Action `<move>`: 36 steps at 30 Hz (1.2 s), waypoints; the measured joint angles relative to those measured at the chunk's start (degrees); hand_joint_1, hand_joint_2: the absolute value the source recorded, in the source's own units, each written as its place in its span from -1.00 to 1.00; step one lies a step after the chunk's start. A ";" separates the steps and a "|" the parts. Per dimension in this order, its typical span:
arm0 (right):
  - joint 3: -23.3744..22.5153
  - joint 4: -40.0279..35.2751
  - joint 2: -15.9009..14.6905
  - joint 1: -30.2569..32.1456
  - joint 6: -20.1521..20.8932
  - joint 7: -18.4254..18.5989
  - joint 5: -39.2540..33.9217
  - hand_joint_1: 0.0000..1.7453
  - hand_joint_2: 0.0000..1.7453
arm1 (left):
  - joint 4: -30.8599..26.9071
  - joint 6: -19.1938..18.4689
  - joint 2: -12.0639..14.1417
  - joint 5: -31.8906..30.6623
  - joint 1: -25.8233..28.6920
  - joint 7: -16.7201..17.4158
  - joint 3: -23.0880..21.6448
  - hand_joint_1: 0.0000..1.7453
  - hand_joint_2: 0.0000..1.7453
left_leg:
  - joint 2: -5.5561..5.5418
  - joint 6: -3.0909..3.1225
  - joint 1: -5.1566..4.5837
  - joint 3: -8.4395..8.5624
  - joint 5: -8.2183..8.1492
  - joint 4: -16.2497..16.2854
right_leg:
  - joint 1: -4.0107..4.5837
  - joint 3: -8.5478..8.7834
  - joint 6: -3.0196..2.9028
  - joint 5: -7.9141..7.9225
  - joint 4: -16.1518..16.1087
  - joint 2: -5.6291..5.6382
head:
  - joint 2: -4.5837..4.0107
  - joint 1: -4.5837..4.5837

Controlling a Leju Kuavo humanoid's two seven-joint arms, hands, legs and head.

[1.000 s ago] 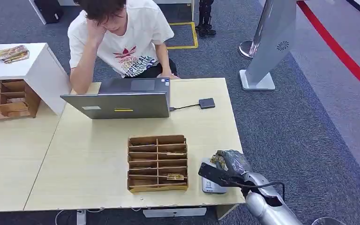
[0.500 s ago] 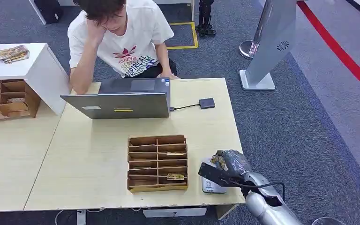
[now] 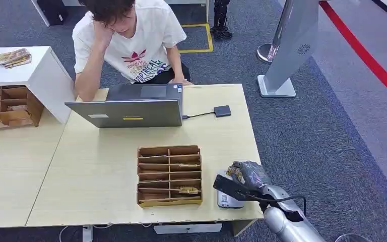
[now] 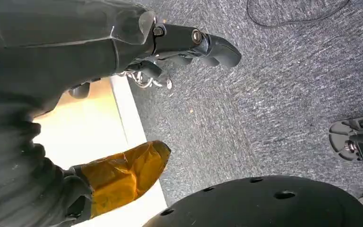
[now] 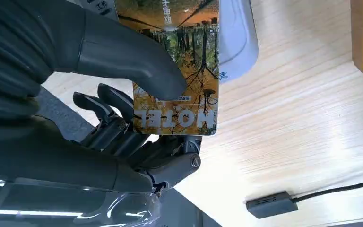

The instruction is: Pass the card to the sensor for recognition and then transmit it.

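Observation:
My right hand (image 3: 246,179) hovers at the table's front right corner, pinching a hotel card (image 5: 185,61) between thumb and fingers. The card shows a golden forest picture and the word HOTEL. It is held flat just above the white card sensor (image 3: 228,199), overlapping the sensor (image 5: 236,42) in the right wrist view. From the head view a dark plate on my hand juts toward the wooden organizer. My left hand (image 4: 189,45) hangs beside the table edge over the carpet, fingers open and extended, holding nothing.
A wooden compartment organizer (image 3: 169,175) with a few cards stands just left of the sensor. A person (image 3: 126,40) sits behind an open laptop (image 3: 131,108) at the far edge. A small black box (image 3: 222,111) on a cable lies beside it. Another organizer (image 3: 7,107) stands far left.

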 joint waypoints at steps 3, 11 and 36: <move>0.00 0.07 0.00 -0.01 0.00 -0.17 0.00 1.00 1.00 | 0.00 0.04 0.00 0.00 0.00 0.00 0.00 -1.00 1.00 | 0.00 0.00 0.00 0.00 0.00 0.00 | 0.00 0.00 0.00 0.00 0.00 0.00 | 0.00 0.00; 0.00 0.20 0.02 -0.03 -0.15 -0.37 0.00 1.00 1.00 | 0.00 0.11 0.11 0.00 0.00 0.07 0.00 -1.00 1.00 | 0.00 0.00 0.00 0.01 0.00 0.00 | 0.00 0.00 0.00 0.00 0.00 0.00 | 0.00 0.00; -2.25 -2.18 1.62 2.15 -8.65 -2.27 0.09 1.00 1.00 | 0.00 0.20 0.22 0.44 0.01 0.07 0.00 -1.00 1.00 | -0.02 -0.02 0.00 -0.04 0.01 0.00 | 0.00 -0.03 0.00 0.00 0.00 -0.01 | 0.00 0.00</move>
